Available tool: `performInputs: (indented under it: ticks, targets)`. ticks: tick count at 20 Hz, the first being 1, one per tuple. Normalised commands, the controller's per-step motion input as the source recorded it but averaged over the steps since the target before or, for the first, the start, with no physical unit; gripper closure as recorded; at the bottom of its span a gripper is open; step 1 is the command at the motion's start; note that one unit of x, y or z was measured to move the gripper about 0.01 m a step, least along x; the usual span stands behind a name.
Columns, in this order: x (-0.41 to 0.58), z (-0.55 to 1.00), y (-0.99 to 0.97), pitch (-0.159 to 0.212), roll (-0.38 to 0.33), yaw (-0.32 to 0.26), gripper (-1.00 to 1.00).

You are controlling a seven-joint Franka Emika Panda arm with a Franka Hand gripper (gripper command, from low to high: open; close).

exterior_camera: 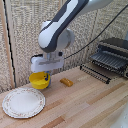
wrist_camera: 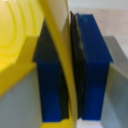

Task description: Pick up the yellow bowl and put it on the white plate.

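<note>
Yellow bowl (exterior_camera: 39,80) pinched by rim, white plate (exterior_camera: 23,103) near

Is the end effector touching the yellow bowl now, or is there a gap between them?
Touching. In the wrist view, the yellow bowl's thin rim runs between the two blue fingers, which press it from both sides with no gap visible.

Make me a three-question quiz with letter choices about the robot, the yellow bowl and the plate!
1. Where is the yellow bowl?
A. on the white plate
B. at the end effector, beyond the plate
C. on the black rack

2. What colour are the end effector's fingers?
A. red
B. green
C. dark blue

3. What is the end effector doing?
A. pinching the bowl's rim
B. hanging wide open with nothing in it
C. holding the orange piece

Answers:
1 B: the end effector sits at the bowl, apart from the white plate.
2 C: the wrist view shows blue fingers.
3 A: the yellow rim runs between both fingers.
</note>
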Motion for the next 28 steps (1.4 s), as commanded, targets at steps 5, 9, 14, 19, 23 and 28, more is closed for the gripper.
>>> performInputs:
  ticks: [5,9,14,19,23,28]
  targets:
    - [0.602,-0.29,0.56,0.070,0.000,0.008,1.00]
    - [0.451,-0.39,0.28,0.010,-0.003,0.006,1.00]
    - [0.119,-0.42,0.25,0.035,-0.029,0.028,1.00]
    - [-0.092,-0.29,0.22,0.044,-0.062,0.020,1.00]
    - [0.028,0.14,0.01,0.006,-0.002,0.000,-1.00]
    - [0.133,0.75,-0.04,0.001,0.017,0.006,-1.00]
